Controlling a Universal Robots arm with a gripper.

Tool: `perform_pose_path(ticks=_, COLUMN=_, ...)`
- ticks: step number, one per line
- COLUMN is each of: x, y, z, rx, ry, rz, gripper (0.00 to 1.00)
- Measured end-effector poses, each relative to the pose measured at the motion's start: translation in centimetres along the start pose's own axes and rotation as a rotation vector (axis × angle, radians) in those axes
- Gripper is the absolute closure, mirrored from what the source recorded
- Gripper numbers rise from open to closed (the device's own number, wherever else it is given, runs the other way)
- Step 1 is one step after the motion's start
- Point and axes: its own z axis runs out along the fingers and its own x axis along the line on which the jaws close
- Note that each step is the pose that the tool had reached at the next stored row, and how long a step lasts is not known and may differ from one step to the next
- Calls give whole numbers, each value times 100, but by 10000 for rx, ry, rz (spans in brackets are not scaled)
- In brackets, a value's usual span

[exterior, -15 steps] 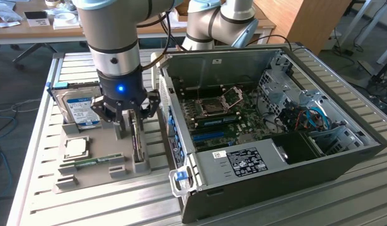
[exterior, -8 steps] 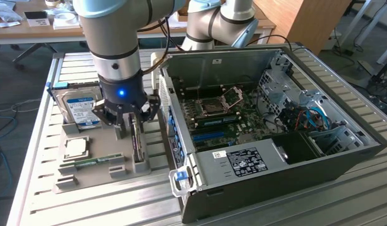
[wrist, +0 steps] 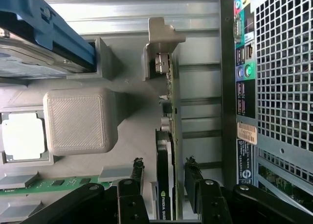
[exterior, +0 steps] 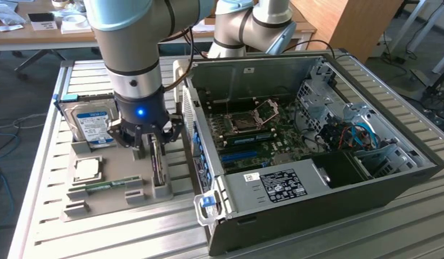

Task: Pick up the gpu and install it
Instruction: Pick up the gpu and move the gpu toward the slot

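The black 2-fingered gripper (exterior: 151,144) on the grey and pale-blue robot arm (exterior: 132,48) is hanging low over the grey plastic holder tray (exterior: 107,208). The tray is lying on the slatted metal table (exterior: 34,183), at the exterior view's left of the open black computer case (exterior: 316,162). The gpu (exterior: 159,170), a thin dark expansion card with a greyish metal end bracket, is standing on its long edge in a slot of that tray, on the side nearest the case. In the wrist view the gripper (wrist: 165,168) is straddling the gpu (wrist: 166,145): its 2 black fingers (wrist: 138,172) are standing apart, 1 on each face of the card, with a narrow gap showing on both sides (so nothing is being clamped). Also sitting in the tray are a silver hard drive with a blue label (exterior: 92,124), a square silver processor chip (exterior: 86,168) and a narrow green memory stick (exterior: 99,186). Inside the case, the green motherboard (exterior: 258,135) is lying exposed.
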Motion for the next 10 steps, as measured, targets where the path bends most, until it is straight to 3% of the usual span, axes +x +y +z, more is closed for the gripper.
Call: perform_pose_path(ticks=10, x=3, y=-1, z=54, rx=2, ry=3, rz=0, gripper=53)
